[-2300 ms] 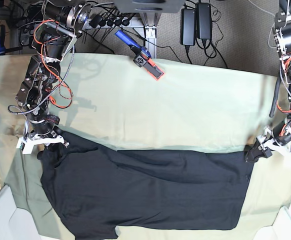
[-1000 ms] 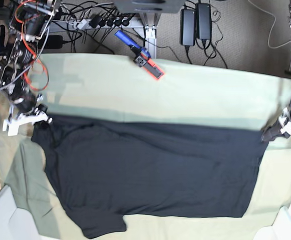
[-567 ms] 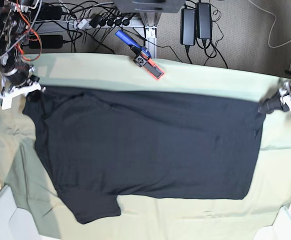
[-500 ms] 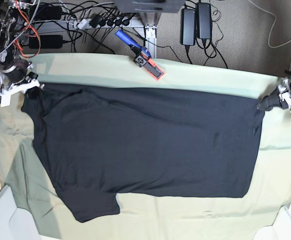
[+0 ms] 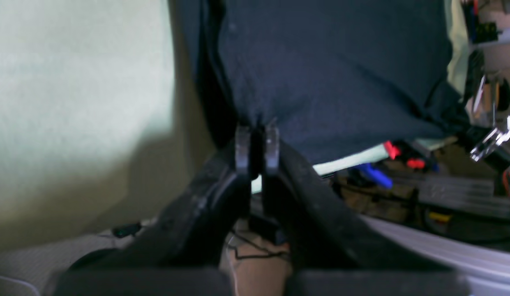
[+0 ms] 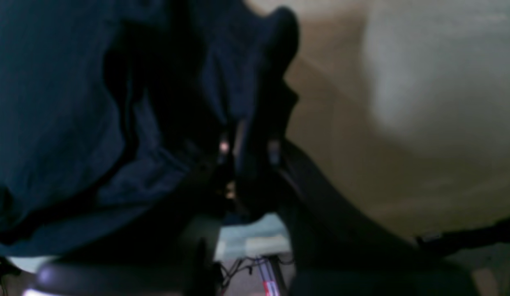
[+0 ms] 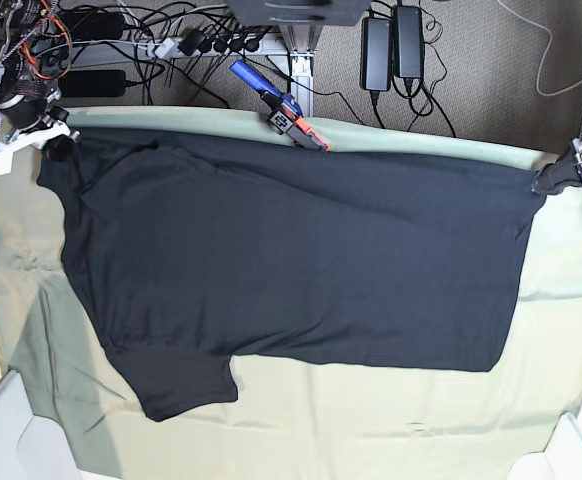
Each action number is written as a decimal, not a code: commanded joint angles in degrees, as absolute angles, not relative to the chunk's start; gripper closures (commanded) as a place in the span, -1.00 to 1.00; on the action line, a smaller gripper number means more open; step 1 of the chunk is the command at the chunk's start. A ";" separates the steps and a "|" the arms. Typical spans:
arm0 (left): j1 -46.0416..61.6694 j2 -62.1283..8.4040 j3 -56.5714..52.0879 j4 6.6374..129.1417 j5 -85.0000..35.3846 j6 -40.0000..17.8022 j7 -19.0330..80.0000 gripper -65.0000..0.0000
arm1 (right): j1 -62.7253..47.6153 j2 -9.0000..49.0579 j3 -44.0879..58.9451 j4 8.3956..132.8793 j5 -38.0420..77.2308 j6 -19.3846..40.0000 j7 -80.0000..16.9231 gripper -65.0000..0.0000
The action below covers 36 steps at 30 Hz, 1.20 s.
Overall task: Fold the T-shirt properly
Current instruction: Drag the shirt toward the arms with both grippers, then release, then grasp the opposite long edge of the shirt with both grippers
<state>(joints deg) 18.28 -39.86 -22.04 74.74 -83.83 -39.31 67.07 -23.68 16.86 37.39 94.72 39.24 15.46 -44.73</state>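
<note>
The black T-shirt (image 7: 291, 260) lies spread flat over the pale green sheet (image 7: 391, 420), one sleeve (image 7: 186, 390) pointing to the near left. My right gripper (image 7: 56, 145) is shut on its far left corner. In the right wrist view, the right gripper (image 6: 244, 148) pinches bunched dark cloth (image 6: 74, 102). At the far right corner, my left gripper (image 7: 551, 180) is shut on the shirt's edge. In the left wrist view, the left gripper (image 5: 255, 135) clamps the T-shirt (image 5: 328, 74), which stretches away from it. No print shows.
A blue and orange tool (image 7: 283, 112) lies at the table's far edge, touching the shirt's top edge. Power bricks (image 7: 391, 45) and cables sit on the floor behind. White bin corners (image 7: 16, 440) (image 7: 571, 450) flank the near edge.
Both grippers have pulled the shirt's top edge away from the near side toward the far edge. The shirt has opened out and now reaches the blue and orange tool.
</note>
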 commanded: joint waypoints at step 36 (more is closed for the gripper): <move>18.92 -42.57 -31.20 79.20 -85.00 -40.00 69.30 -0.04 | -20.08 20.80 44.86 100.29 38.37 18.37 -43.55 -0.27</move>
<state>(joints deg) 19.33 -40.97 -30.57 78.37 -83.55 -39.29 69.84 -20.23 19.57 44.21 99.39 37.98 15.64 -44.66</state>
